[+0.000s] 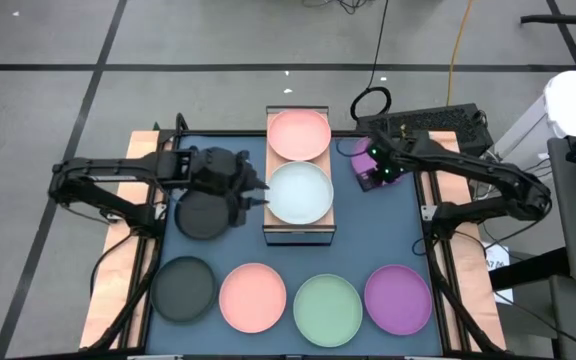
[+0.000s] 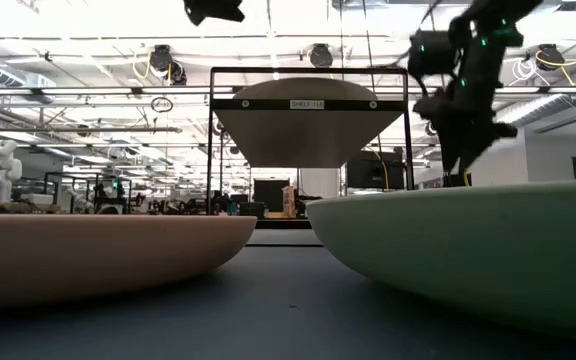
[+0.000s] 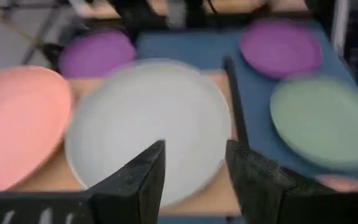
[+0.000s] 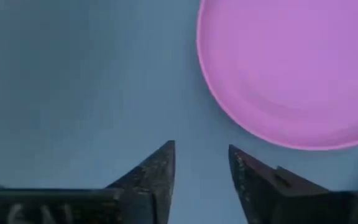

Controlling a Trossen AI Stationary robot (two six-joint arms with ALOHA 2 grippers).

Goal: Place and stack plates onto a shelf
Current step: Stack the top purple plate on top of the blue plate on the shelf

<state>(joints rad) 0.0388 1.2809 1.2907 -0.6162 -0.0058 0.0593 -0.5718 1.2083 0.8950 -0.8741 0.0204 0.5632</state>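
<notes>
Plates counted in the high view: eight in all. Two sit on the shelf (image 1: 299, 232), a pink plate (image 1: 299, 134) at the far end and a pale blue plate (image 1: 300, 192) at the near end, side by side on the wood top. Four lie in a row along the near edge of the blue mat (image 1: 388, 235): a black plate (image 1: 182, 287), a second pink plate (image 1: 253, 297), a mint green plate (image 1: 327, 307) and a purple plate (image 1: 398, 297). A second black plate (image 1: 200, 217) lies on the mat just left of the shelf, partly under the left arm. A second purple plate (image 1: 365, 160) lies right of the shelf, mostly hidden by the right arm. Left end effector (image 1: 252, 196) reaches in from the left, fingers apart and released, poised over the left rim of the pale blue plate, gripping nothing. Right end effector (image 4: 201, 163) points down over the mat beside the second purple plate, fingers apart, empty.
</notes>
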